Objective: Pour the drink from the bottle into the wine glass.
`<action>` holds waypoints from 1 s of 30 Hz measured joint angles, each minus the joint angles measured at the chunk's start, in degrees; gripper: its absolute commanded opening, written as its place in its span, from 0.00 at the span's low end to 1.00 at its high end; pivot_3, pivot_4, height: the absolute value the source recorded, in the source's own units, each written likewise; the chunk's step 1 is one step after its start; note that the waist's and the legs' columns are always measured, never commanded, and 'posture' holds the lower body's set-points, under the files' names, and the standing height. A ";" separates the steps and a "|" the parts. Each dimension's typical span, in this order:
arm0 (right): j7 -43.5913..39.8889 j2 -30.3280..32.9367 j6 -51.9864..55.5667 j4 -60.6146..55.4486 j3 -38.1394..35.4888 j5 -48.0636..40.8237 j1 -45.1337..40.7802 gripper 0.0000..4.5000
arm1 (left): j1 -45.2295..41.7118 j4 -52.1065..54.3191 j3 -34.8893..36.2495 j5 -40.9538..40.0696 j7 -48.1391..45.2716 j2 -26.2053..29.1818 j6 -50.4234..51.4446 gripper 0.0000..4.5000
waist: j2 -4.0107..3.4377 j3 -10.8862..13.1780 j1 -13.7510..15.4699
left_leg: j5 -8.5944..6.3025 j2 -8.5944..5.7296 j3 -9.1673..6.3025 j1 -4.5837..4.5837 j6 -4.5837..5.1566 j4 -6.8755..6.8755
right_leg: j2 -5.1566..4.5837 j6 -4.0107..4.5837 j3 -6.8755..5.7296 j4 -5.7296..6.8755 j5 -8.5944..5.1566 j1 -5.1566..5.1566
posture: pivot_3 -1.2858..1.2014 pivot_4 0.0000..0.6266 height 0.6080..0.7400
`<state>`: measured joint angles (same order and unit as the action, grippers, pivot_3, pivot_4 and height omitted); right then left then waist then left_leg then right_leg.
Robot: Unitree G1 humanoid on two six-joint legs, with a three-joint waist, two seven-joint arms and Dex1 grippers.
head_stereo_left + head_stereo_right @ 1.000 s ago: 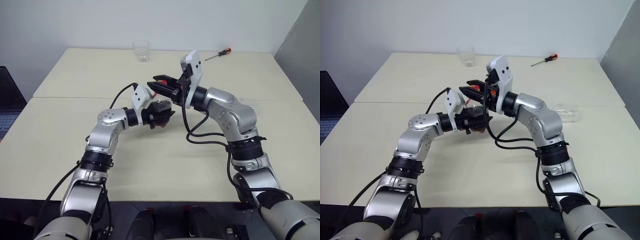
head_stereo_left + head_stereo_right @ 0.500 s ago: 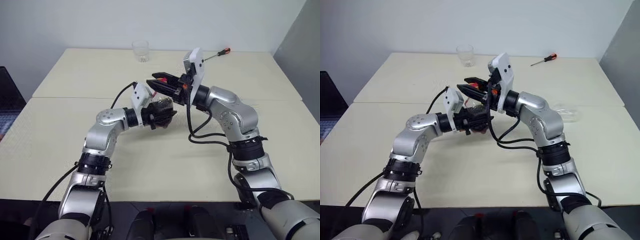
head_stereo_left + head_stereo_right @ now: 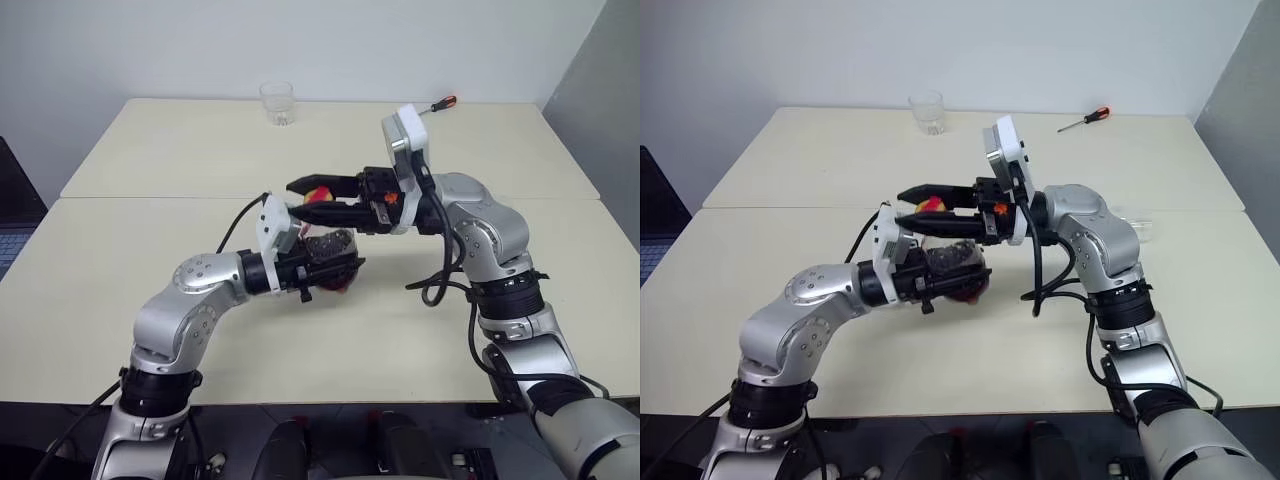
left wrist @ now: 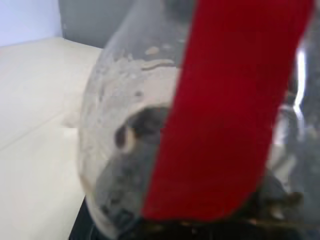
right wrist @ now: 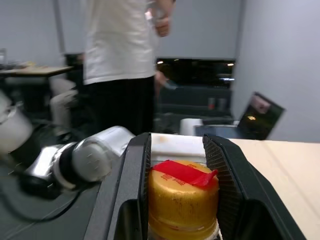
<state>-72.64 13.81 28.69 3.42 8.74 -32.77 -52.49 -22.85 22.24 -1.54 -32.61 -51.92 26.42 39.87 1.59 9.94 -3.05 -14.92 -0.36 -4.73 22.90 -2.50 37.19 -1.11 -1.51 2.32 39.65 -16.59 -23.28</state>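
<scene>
Left eye view: two arms meet over the middle of a pale worktop (image 3: 120, 250), which is made of slabs with seams between them.
Left end effector (image 3: 345, 270): points toward the robot's right, fingers closed around the round body of the bottle (image 3: 335, 262), which is held off the worktop.
Bottle: small, clear and squat, with dark contents at the bottom of its body; its body sits between the left fingers and its neck rises toward the right end effector.
Left wrist view: the clear wall of the bottle sits right against the lens, with the broad red label (image 4: 235, 105) running across it and pale worktop behind.
Right end effector (image 3: 305, 193): points toward the robot's left, just above the left one; its two black fingers (image 5: 131, 185) stand on either side of the cap (image 5: 182, 197), closed against it.
Cap: yellow, with a red strip lying over its top; in the right eye view it shows as a yellow and red spot between the black fingers.
Wine glass (image 3: 1132, 226): clear and faint, on the worktop past the right arm's elbow, well apart from the bottle; I cannot tell whether it stands or lies.
Tumbler (image 3: 277, 103): short and clear, upright near the far edge of the worktop, well apart from both arms.
Screwdriver (image 3: 439, 104): red handle, lying near the far right corner.
Person (image 5: 120, 65): in a white top and dark trousers, standing in the background of the right wrist view.
</scene>
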 measured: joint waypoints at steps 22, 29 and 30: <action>4.20 2.67 -0.06 -2.34 -0.37 3.61 0.70 0.99 | -1.67 0.37 0.41 -3.37 1.38 -1.39 1.15 0.43 | 0.00 0.00 0.78 | 0.00 -0.02 0.01 0.01 -0.01 0.06 | -0.02 0.00 0.00 -0.02 0.00 0.03 | 0.52 0.24 1.00; 15.03 6.43 10.04 -10.76 -4.25 1.63 4.54 0.99 | -4.50 -9.53 0.79 -0.10 1.55 -1.19 -4.46 0.43 | -0.01 0.00 1.08 | 0.00 -0.01 0.05 -0.01 -0.01 0.08 | -0.01 0.00 0.04 0.01 0.00 0.03 | 0.52 0.24 1.00; 17.19 6.35 11.32 -11.97 -4.98 1.21 4.53 0.99 | -4.90 -12.04 0.67 1.14 1.38 -1.23 -6.00 0.43 | -0.01 0.00 1.10 | 0.01 -0.01 0.03 -0.01 -0.01 0.07 | -0.01 0.00 0.02 0.01 0.00 0.02 | 0.52 0.24 1.00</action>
<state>-55.46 20.16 40.00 -8.55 3.76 -31.55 -47.97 -27.75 10.20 -0.87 -31.46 -50.54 25.19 33.87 1.58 9.94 -1.95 -14.92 -0.37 -4.70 22.89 -2.51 37.26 -1.11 -1.51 2.34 39.66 -16.59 -23.26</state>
